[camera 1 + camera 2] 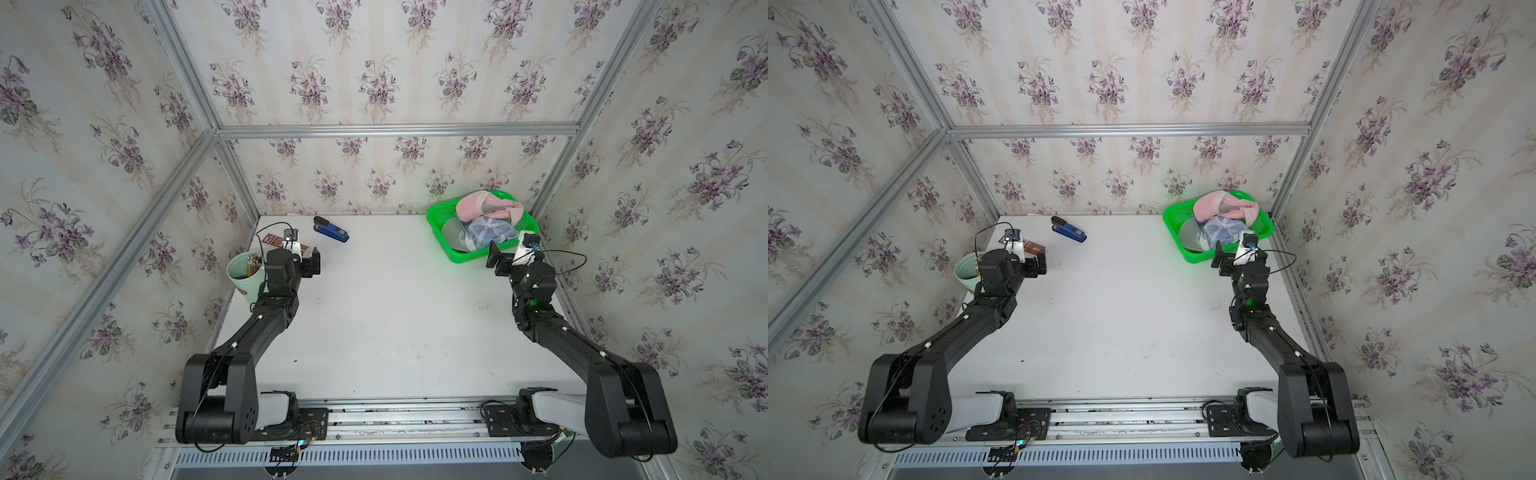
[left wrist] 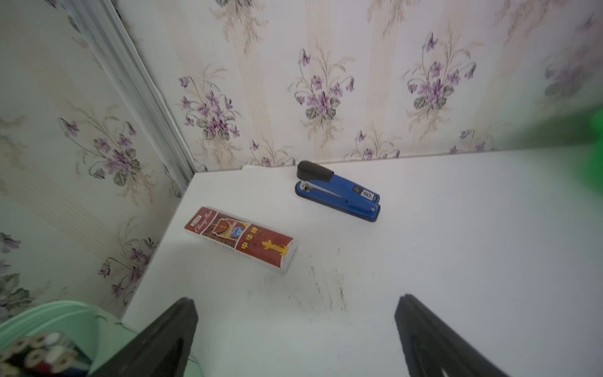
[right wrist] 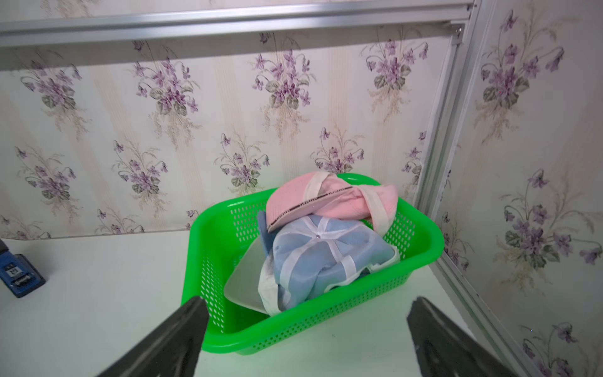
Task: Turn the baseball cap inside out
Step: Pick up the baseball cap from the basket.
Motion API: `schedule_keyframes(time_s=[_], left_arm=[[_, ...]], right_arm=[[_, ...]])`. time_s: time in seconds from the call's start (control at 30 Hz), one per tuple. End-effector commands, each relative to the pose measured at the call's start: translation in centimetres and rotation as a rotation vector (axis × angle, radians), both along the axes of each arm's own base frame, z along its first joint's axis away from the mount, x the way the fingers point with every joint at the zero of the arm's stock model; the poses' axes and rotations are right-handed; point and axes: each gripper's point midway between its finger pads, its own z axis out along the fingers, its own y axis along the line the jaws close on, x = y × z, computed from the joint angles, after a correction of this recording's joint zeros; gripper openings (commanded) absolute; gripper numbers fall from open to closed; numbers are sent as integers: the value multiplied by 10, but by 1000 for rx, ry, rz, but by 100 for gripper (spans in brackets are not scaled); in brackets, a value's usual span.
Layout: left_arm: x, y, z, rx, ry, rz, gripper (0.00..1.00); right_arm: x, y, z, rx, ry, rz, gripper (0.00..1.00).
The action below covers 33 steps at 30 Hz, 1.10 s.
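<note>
R claw (image 3: 306,302) is wide open w/ nothing in it. I see its two black fingers (image 3: 182,326) far apart in the right wrist view. It hangs over the white table (image 1: 395,316) at abt 2 o'clock, just by the near side of the bright green plastic basket with little holes (image 3: 424,240), not touching it. L claw (image 2: 293,300) is wide open and empty too, at abt 10 o'clock.

I count two caps, both in the basket, which sits in the table's 1 o'clock corner by the flower wall. A light blue cloth baseball cap (image 3: 326,258) lies on the near side, and white strips cross its round top. A pale grey brim (image 3: 244,287) pokes out at its 9 o'clock side. A pink cloth baseball cap (image 3: 339,204) lies on top at the far side, leaning on the blue one. It shows white strips too. No claw touches a cap.

Other stuff: a blue and black metal stapler (image 2: 339,192) lies at 11 o'clock near the back wall. A long red card box (image 2: 241,240) lies nr the L claw. A mint green plastic cup of pencils (image 1: 243,272) stands at 9 o'clock on the table edge.
</note>
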Motion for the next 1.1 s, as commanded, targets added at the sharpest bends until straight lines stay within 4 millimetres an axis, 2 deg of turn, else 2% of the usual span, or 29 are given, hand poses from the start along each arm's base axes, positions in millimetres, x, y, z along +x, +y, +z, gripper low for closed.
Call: schedule_keyframes(time_s=[0.0, 0.1, 0.13, 0.2, 0.3, 0.4, 0.47, 0.63, 0.77, 0.9, 0.93, 1.07], left_arm=[[-23, 0, 6, 26, 115, 88, 99], [-31, -24, 35, 50, 148, 60, 99], [-33, -33, 41, 85, 167, 36, 99], [-34, -66, 48, 178, 200, -84, 99], [-40, -103, 49, 19, 212, -250, 99], [-47, -132, 40, -64, 252, -401, 99], [-53, -145, 29, -79, 325, -442, 99], [-66, -160, -10, 45, 516, -398, 99], [-67, -165, -37, 64, 572, -354, 99], [-67, -170, -44, 44, 584, -352, 99], [-65, -172, -56, 51, 612, -351, 99], [-64, -176, -61, 50, 624, -362, 99]], right_arm=[[-6, -14, -1, 31, 183, -87, 100], [22, -9, 27, 83, 255, -81, 100], [34, -5, 29, 102, 281, -72, 100], [67, 6, 30, 157, 351, -37, 100], [111, 18, 20, 218, 438, -9, 98], [141, 20, 6, 280, 496, -20, 95], [155, 17, -4, 319, 511, -33, 94], [177, 7, -32, 455, 533, -51, 86], [188, 11, -53, 531, 543, -35, 80], [194, 13, -61, 596, 504, -31, 79], [195, 14, -63, 608, 499, -28, 79], [204, 16, -74, 657, 508, -34, 76]])
